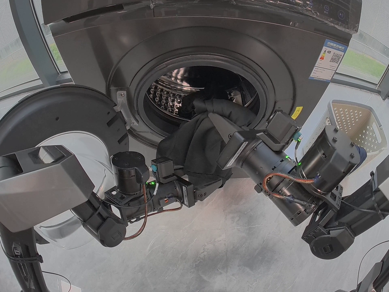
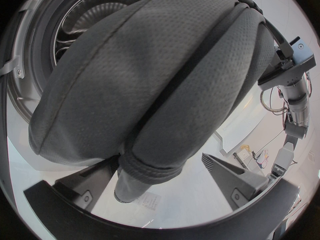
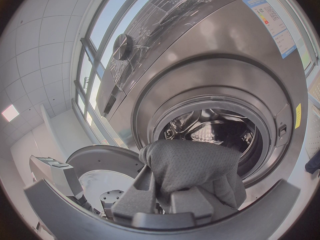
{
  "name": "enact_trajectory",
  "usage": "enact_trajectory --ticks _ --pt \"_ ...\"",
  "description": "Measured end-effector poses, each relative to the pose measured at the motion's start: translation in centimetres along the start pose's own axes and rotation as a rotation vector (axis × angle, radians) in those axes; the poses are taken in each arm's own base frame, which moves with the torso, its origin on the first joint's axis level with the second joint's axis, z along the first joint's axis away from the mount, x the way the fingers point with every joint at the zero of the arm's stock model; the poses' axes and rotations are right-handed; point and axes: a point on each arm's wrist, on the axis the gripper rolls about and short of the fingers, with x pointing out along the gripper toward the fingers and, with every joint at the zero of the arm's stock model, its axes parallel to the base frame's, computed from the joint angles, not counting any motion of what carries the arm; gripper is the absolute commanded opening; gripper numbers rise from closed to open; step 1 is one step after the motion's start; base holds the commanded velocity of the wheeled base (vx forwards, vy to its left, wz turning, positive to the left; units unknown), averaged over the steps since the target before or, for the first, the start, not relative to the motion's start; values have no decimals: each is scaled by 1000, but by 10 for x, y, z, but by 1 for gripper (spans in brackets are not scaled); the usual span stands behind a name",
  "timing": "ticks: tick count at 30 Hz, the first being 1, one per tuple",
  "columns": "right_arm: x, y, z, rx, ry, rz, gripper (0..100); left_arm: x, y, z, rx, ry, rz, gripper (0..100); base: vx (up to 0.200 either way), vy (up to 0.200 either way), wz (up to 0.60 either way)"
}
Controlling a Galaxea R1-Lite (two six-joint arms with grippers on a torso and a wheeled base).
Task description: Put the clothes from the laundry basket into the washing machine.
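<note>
Clothes: by your head view the load is partway in, with one dark garment (image 1: 194, 142) caught mid-transfer and not yet inside.

- Washing machine (image 1: 194, 33): fills the upper frame with its port open. The drum (image 1: 170, 94) shows bare perforated steel at 9 o'clock of the opening. The 3 o'clock side is dark, and you cannot tell whether cloth already lies there.
- Door (image 1: 52, 110): swung fully out at 8 o'clock of the opening.
- Laundry basket (image 1: 356, 118): white, on the floor at 3 o'clock of the machine. The part in view holds a dark blue item, and the rest sits behind the right arm.
- Dark garment: charcoal knit with a fine dimpled weave, limp and bunched, with a ribbed cuff hanging down. Its top lies across the port's lower lip, and the bulk sags outside toward 6 o'clock.
- Right gripper (image 3: 163, 190): at the port mouth, fingers (image 3: 140, 194) closed together on a fold of the cloth.
- Left gripper (image 2: 156, 160): under the hanging bulk, fingers (image 2: 233, 180) spread wide. The cloth drapes between them unclamped.

Left to do, by judgement: push this piece over the lip and let go.
</note>
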Motion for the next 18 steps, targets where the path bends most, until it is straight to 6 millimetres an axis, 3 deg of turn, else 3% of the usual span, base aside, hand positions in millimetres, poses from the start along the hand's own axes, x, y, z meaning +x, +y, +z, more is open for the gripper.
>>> enact_trajectory --ticks 15,16,18 --pt "-1 -5 -2 -6 9 -13 0 -10 -16 7 5 -13 -24 0 0 0 0" --pt "-1 -6 -2 -7 13 -14 100 -14 -19 10 6 -16 -28 0 0 0 0" --pt "-2 -6 -4 -8 16 -14 100 -20 -24 13 7 -18 -35 0 0 0 0"
